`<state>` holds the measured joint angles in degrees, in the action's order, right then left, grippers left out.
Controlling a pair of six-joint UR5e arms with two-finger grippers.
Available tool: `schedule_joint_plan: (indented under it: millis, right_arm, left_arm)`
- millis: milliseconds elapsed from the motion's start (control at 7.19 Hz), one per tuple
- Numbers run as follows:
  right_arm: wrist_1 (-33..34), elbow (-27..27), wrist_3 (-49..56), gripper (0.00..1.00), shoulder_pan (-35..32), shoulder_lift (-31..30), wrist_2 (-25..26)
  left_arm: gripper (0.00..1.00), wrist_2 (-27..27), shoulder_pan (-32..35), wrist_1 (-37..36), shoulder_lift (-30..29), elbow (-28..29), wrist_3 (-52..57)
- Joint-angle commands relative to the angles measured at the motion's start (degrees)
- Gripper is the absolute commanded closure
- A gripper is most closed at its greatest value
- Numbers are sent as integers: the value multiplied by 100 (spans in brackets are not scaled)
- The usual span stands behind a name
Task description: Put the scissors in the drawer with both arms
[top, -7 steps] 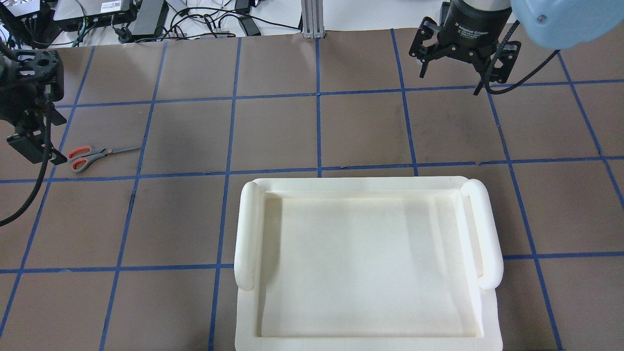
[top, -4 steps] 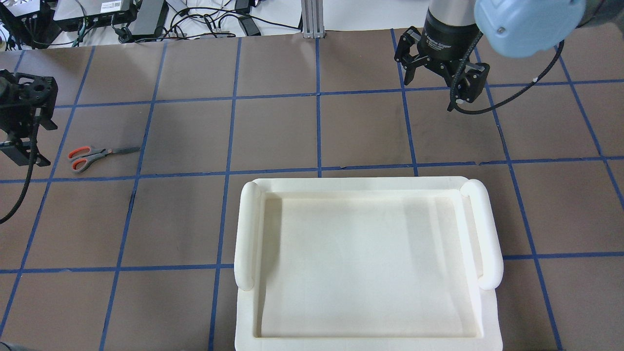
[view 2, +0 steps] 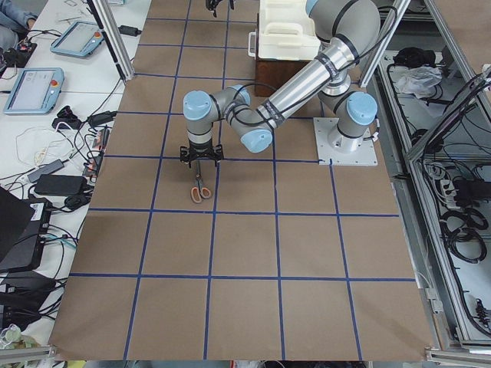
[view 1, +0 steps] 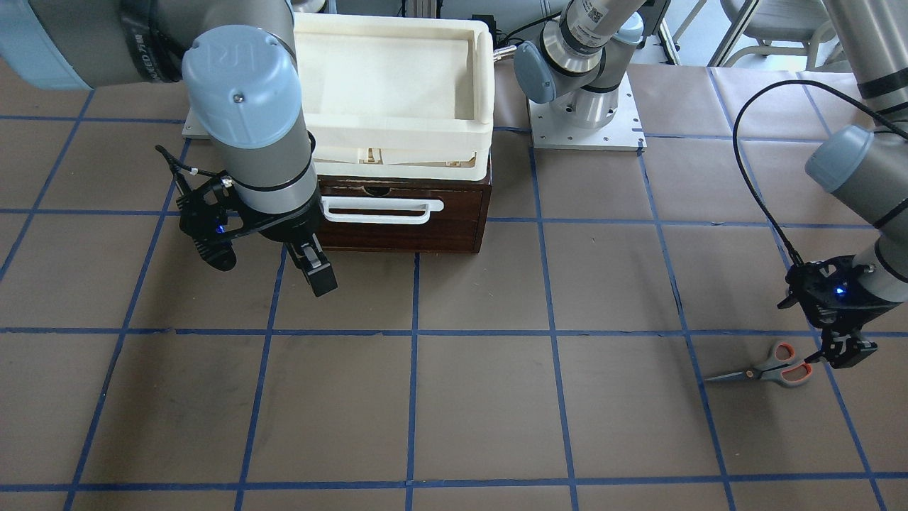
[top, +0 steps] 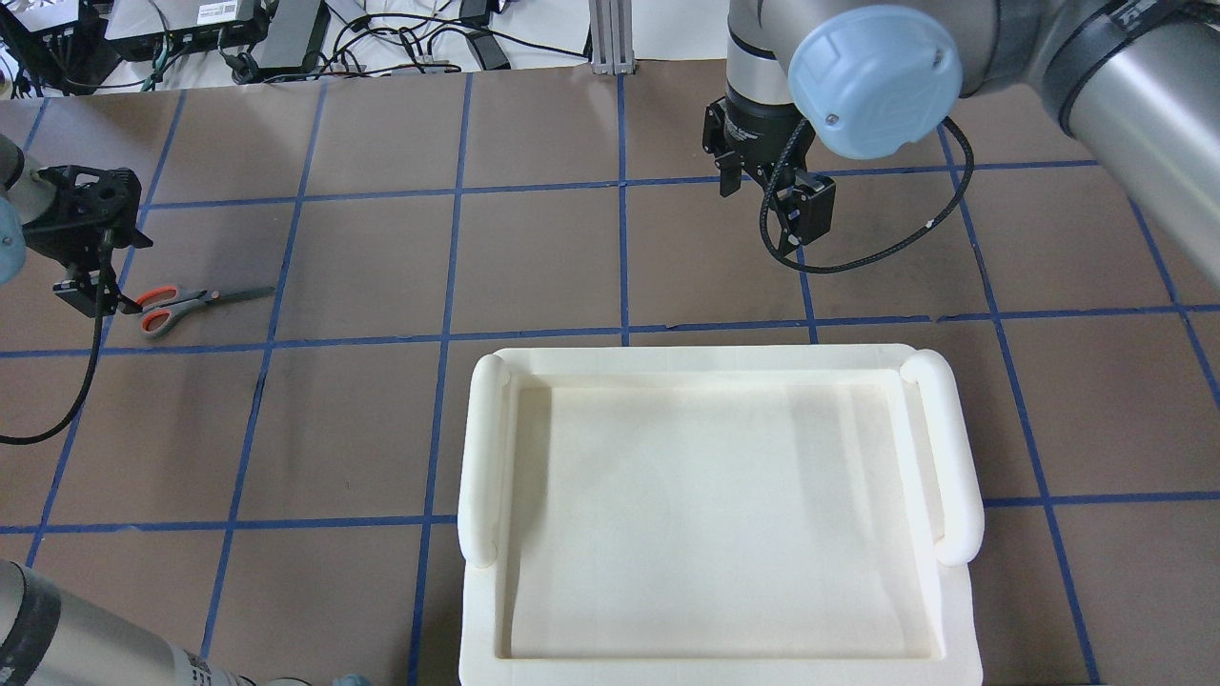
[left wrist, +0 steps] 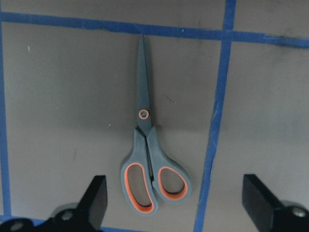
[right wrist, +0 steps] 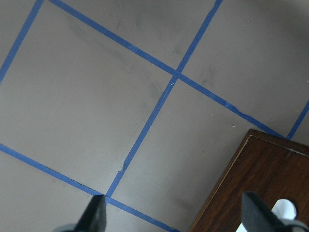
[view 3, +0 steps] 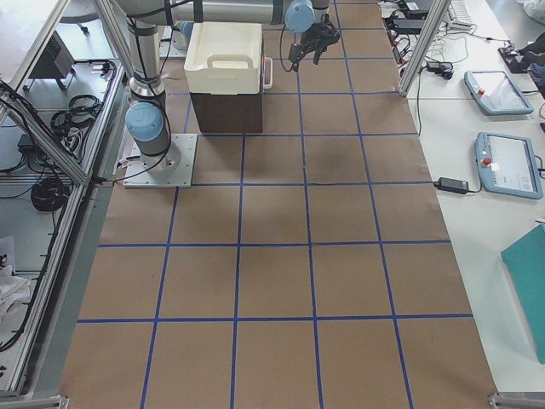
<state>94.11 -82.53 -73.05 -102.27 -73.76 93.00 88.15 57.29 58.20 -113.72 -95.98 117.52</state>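
In the front-facing view the right arm (view 1: pixel 248 106) covers one end of the drawer (view 1: pixel 461 227) front and one end of its white handle (view 1: pixel 383 210). From overhead the drawer is fully hidden under the cream-white tray (top: pixel 481 448), whose near edge is cut by the bottom of that view. The inside of the drawer is seen nowhere. The right wrist camera catches only one brown corner of it, cut by the picture edge, and only two dark tips of the right jaws. The left jaws are cut the same way in the left wrist view. In the left side view the scissors (view 2: pixel 201 190) are too small to tell if the jaws touch them
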Motion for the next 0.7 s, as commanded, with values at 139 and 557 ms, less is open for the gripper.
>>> schedule_joint_plan:
  millis: [139, 557]
  right_arm:
    - [54, 0, -850, 0, -336, 291, -19]
    - [37, 9, -1315, 0, -381, 344, -81]
  left_arm:
    - [1, -158, -174, -124, -492, 53, 148]
    - [3, -464, -122, -468, -853, 228, -79]
